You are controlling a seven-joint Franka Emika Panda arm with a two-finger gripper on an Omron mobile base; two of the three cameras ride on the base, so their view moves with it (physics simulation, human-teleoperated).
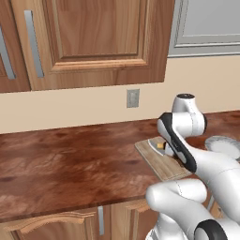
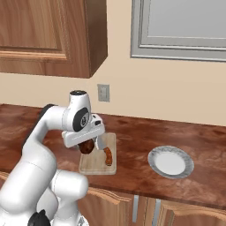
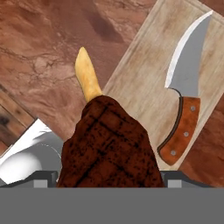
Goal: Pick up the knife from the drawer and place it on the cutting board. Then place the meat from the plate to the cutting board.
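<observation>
Meat is travelling to the board, the second step of the task.

The claw (image 2: 87, 147) is pinching the meat (image 3: 109, 144) with wide jaws and is hanging over the cutting board (image 2: 93, 165); the knife (image 3: 186, 89) is lying on it beside the claw. The next move, I judge, is lowering and releasing beside the blade. One knife, one meat, one board, one plate (image 2: 170, 162) are showing on the surface (image 1: 70, 159).

The dark brown meat (image 3: 109, 144) with its tan end sits between the fingers, just above the cutting board (image 3: 144, 74); the knife (image 3: 186, 87) lies flat there beside it.
</observation>
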